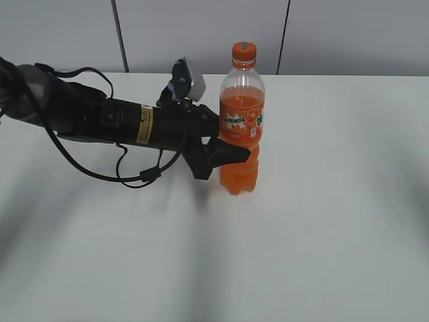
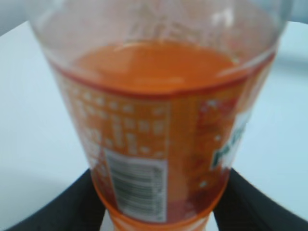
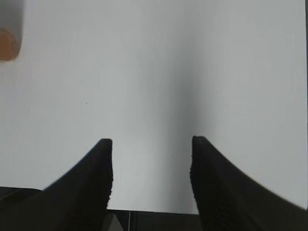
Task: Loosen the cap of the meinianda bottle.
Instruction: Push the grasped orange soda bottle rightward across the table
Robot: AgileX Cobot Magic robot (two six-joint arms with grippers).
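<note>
The meinianda bottle (image 1: 242,117) is held upright just above the white table (image 1: 322,221), with orange soda and an orange label. The orange cap (image 1: 244,52) sits on its neck, with no gripper at it. My left gripper (image 1: 231,153) reaches in from the left and is shut on the bottle's body just below the label. In the left wrist view the bottle (image 2: 159,120) fills the frame, and both black fingers of the left gripper (image 2: 159,197) press its sides. My right gripper (image 3: 151,144) is open and empty above bare table; it is out of the exterior view.
The left arm with its looping cable (image 1: 87,121) lies across the left of the table. A grey panelled wall (image 1: 201,33) runs behind the table's far edge. A blurred orange patch (image 3: 7,43) shows at the right wrist view's top left corner.
</note>
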